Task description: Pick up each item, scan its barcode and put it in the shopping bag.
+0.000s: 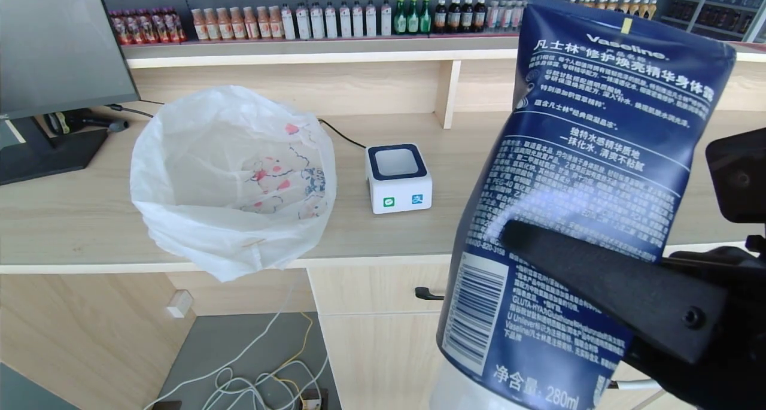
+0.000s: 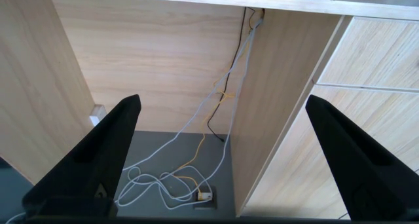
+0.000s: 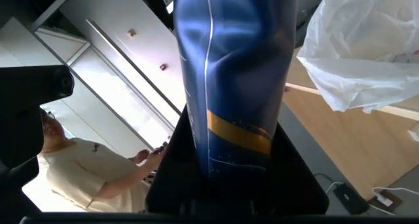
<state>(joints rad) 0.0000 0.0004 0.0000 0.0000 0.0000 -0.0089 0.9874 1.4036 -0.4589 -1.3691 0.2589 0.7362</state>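
Closest to the head camera, a blue tube point(image 1: 574, 206) is held clamped in the right hand point(image 1: 526, 242), raised off the table point(image 1: 72, 218) on the robot's right. Its long axis is seen near upright, the top leaning to the right. Its barcode point(image 1: 473, 308) (near the lower end) is turned towards the camera, not towards the scanner point(image 1: 398, 178). That scanner is set on the table ahead and to the left of the tube, window upward, so a turn of the barcode downward is judged necessary for the scan. The shopping bag point(image 1: 233, 176) is stood open further left, near the scanner, and nothing is seen in the path between. A monitor point(image 1: 54, 45) is placed at the far left.

From the left wrist, the left hand point(image 2: 222, 165) is shown spread wide and empty, below the table edge, over cables point(image 2: 170, 185).

From the right wrist, the tube point(image 3: 236, 73) is seen gripped between the fingers point(image 3: 298, 178), with the bag point(image 3: 366, 47) beyond.
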